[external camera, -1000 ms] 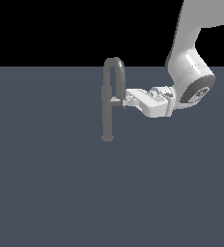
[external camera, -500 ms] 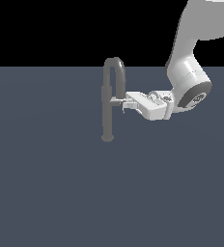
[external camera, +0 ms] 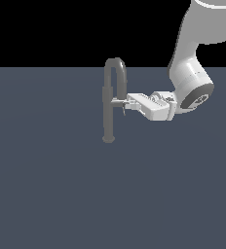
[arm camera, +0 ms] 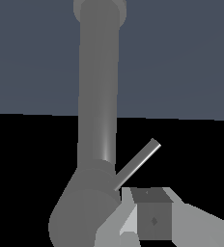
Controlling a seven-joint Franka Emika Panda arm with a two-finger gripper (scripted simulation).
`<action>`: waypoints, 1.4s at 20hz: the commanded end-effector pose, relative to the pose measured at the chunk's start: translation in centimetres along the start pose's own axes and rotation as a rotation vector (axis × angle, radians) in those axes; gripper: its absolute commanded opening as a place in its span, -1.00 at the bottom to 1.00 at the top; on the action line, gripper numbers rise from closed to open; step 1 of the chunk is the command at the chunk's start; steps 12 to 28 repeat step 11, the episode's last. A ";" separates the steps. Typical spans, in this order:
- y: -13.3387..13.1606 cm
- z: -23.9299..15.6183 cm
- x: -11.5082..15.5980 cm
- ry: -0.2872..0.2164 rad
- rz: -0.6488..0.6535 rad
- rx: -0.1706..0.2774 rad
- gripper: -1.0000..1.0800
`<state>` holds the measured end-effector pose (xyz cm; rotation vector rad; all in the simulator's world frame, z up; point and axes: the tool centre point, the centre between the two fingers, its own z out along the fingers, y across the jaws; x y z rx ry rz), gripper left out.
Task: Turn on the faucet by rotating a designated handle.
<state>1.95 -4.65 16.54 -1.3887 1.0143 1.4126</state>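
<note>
The faucet [external camera: 108,109] is a slim grey post on a small round base with a high arched spout, standing in the middle of the exterior view. The handle [external camera: 118,102] is a short light-grey stub sticking out from mid-post toward the exterior view's right. My gripper [external camera: 124,105] reaches in level from that side, its tips at the stub's outer end. In the wrist view the post [arm camera: 99,96] fills the frame and the handle [arm camera: 139,163] is a thin rod just beyond my fingertips [arm camera: 152,219], which show as one closed block with nothing in it.
A flat dark blue-grey surface [external camera: 61,194] spreads all around the faucet base. The white arm [external camera: 190,82] comes down from the exterior view's upper right. Nothing else stands on the surface.
The gripper has hardly moved, its tips staying at the handle's end. The faucet stays put.
</note>
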 end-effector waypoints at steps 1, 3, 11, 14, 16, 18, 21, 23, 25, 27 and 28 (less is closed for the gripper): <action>-1.8 0.2 2.4 0.029 0.009 0.034 -1.00; -2.1 0.2 3.0 0.031 0.014 0.039 -1.00; -3.4 0.3 5.0 0.039 0.031 0.055 -1.00; -3.4 0.3 5.0 0.039 0.031 0.055 -1.00; -3.4 0.3 5.0 0.039 0.031 0.055 -1.00; -3.4 0.3 5.0 0.039 0.031 0.055 -1.00; -3.4 0.3 5.0 0.039 0.031 0.055 -1.00; -3.4 0.3 5.0 0.039 0.031 0.055 -1.00; -3.4 0.3 5.0 0.039 0.031 0.055 -1.00; -3.4 0.3 5.0 0.039 0.031 0.055 -1.00; -3.4 0.3 5.0 0.039 0.031 0.055 -1.00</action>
